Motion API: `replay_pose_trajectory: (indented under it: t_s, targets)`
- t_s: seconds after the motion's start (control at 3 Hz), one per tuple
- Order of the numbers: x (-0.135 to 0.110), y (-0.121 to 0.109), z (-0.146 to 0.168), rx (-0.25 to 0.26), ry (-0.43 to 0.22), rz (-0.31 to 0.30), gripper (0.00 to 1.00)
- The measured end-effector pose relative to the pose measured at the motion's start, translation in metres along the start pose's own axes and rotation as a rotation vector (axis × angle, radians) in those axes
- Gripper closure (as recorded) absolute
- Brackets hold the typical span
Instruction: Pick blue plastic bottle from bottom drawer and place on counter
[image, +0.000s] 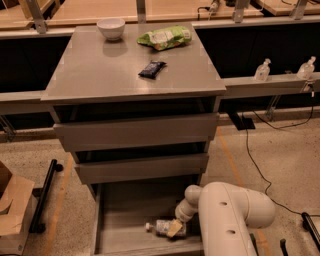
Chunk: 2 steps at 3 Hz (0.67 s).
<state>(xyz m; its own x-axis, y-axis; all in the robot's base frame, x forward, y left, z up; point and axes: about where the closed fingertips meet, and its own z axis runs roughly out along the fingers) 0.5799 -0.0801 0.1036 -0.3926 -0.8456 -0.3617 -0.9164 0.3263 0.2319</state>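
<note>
blue plastic bottle (161, 227) lying in open bottom drawer (125, 210), gripper (175, 229) at it

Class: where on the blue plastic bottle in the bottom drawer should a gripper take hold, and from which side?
Grip the blue plastic bottle across its mid-body, from above: it lies on its side on the bottom drawer floor, cap pointing left. The gripper is at its right end.
</note>
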Motion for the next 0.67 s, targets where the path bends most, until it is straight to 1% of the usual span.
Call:
replay_pose_trajectory:
  t_s: [0.33, 0.67]
  targets:
    - [-0.0033, 0.0021, -0.0082, 0.000, 0.000, 0.000, 0.62]
    - [-0.0048, 0.0033, -0.0113, 0.001, -0.003, -0.002, 0.93]
